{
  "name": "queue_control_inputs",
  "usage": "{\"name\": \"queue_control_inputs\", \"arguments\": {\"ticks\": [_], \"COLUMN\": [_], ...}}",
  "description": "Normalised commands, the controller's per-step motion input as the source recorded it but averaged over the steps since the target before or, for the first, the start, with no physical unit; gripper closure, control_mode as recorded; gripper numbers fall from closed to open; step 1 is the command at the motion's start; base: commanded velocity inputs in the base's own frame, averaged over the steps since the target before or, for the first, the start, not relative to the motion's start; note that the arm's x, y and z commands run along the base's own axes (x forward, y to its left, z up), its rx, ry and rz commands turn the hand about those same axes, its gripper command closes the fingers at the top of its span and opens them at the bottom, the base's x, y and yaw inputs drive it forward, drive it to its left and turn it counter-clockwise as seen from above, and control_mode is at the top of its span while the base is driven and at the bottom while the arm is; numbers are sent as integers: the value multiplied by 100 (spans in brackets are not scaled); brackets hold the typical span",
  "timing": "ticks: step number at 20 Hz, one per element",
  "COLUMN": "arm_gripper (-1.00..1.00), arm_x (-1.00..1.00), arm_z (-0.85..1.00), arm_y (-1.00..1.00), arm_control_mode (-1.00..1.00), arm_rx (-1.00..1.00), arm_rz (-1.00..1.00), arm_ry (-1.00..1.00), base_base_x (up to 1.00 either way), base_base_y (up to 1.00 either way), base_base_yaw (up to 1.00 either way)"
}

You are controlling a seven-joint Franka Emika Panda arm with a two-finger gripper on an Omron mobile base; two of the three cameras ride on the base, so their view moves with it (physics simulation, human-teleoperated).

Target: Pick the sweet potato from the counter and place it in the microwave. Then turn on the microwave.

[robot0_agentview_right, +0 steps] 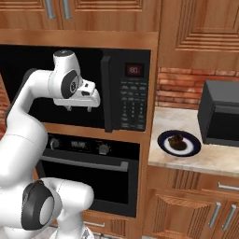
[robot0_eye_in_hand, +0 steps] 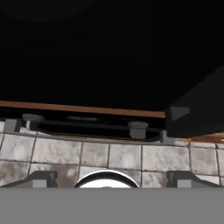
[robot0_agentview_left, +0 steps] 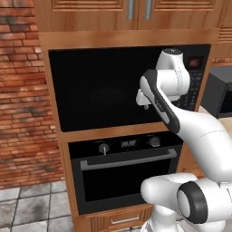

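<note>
Gripper (robot0_agentview_right: 79, 108): hanging before the microwave (robot0_agentview_right: 126, 88), pointing down, jaws standing wide, gripping nothing. Microwave display glowing red, digits too blurred to read. Sweet potato (robot0_agentview_right: 177, 141): lying on a plate (robot0_agentview_right: 164, 145) on the counter (robot0_agentview_right: 186, 161), right of the microwave.

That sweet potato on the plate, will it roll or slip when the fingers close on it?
The sweet potato looks like a small lumpy oblong, so it probably rocks more than it rolls. It sits on a shallow plate, which may skate on the counter if pushed sideways. It is likely stiff, suiting the open gripper.
</note>
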Motion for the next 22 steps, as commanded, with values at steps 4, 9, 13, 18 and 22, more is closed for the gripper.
{"name": "queue_control_inputs", "arguments": {"ticks": [4,9,13,18,22], "arm_gripper": [-100,-100,-100,-100,-100], "arm_x": [0,0,0,0,0], "arm_z": [0,0,0,0,0], "arm_y": [0,0,0,0,0], "arm_control_mode": [100,100,100,100,100], "arm_rx": [0,0,0,0,0], "arm_rz": [0,0,0,0,0], "arm_ry": [0,0,0,0,0], "base_base_x": [-23,-19,-20,-16,-14], "base_base_y": [-34,-37,-39,-40,-38], "base_base_yaw": [0,0,0,0,0]}}
